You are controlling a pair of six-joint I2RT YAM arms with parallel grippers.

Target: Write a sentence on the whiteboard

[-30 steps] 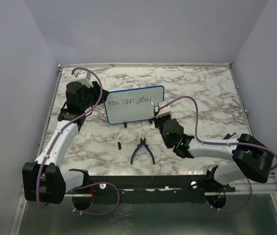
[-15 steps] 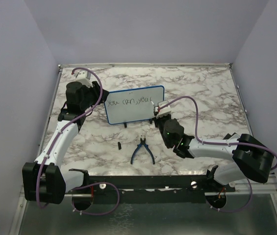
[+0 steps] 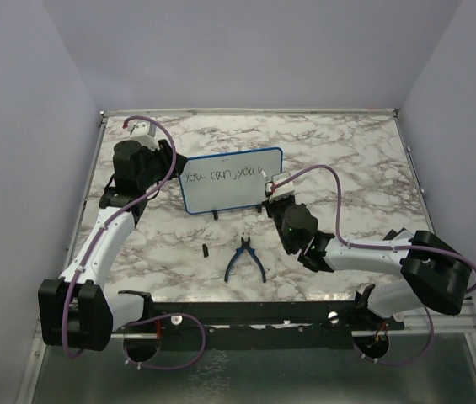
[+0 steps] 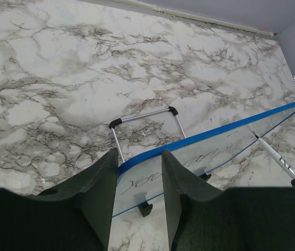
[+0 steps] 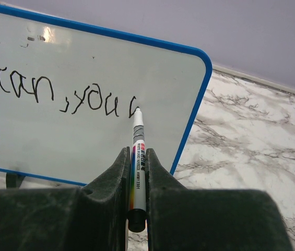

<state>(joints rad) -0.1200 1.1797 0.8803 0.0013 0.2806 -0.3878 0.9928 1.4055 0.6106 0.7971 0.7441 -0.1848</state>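
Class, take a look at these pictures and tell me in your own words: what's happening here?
The right gripper holds a marker with its tip on the whiteboard, writing. The sentence reads "you can, you" plus the start of another letter, so it looks unfinished. The left gripper straddles the board's left edge, apparently steadying it. Blue-handled pliers lie untouched on the table.

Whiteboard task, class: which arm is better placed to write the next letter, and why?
Right. The right hand grips the marker, its tip at the end of the unfinished sentence on the whiteboard. The left hand only straddles the board's left edge, with no pen.
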